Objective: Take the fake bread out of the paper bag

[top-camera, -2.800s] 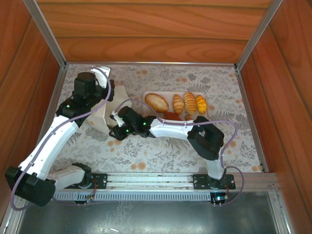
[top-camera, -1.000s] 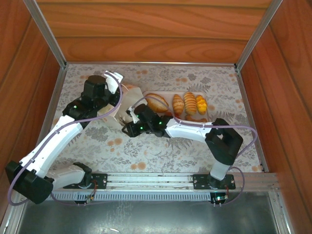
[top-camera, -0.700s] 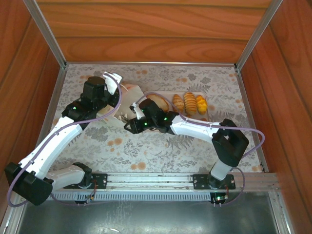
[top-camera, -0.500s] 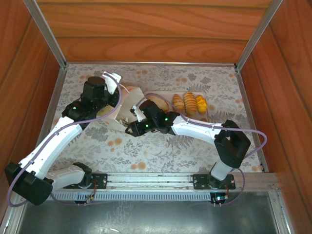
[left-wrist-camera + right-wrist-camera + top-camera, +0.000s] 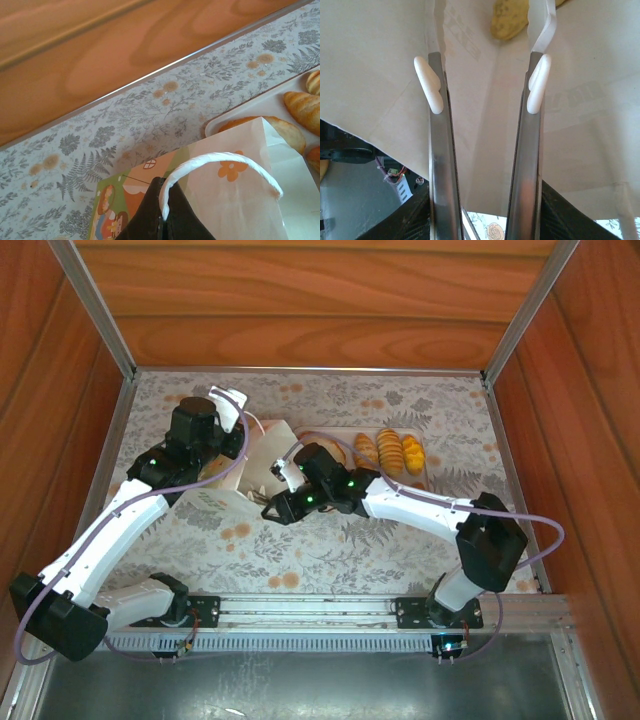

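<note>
**Right gripper inside the bag, bread on the tray**

Holds the bag (image 5: 265, 452) left of centre on the floral table (image 5: 330, 550), just beside the tray (image 5: 257, 102). Grips it with the left gripper (image 5: 161, 192) by the white handle (image 5: 220, 160), pinching the cord between black fingers (image 5: 149, 216) pressed tight together. Shows, past that handle, cream paper with an orange flower and a coloured print lower down.

Reaches with the right gripper (image 5: 484, 85) into the open mouth of the bag, spread wide, with white pads (image 5: 429, 85) well apart and nothing pinched between them. Points along the paper walls toward a yellow piece (image 5: 509, 19) lying deeper inside, ahead of the fingertips and apart from them.

Finds the rest of the bread (image 5: 388, 450) outside the bag, on the tray to the right. Counts three golden pieces side by side in the overhead view: a croissant, a ridged roll and a small yellow one. Adds an oval roll (image 5: 280, 131) at the tray's left end, partly hidden behind the bag in the left wrist view and mostly covered by the right arm from above. Cannot tell whether anything else lies in the bag.
</note>
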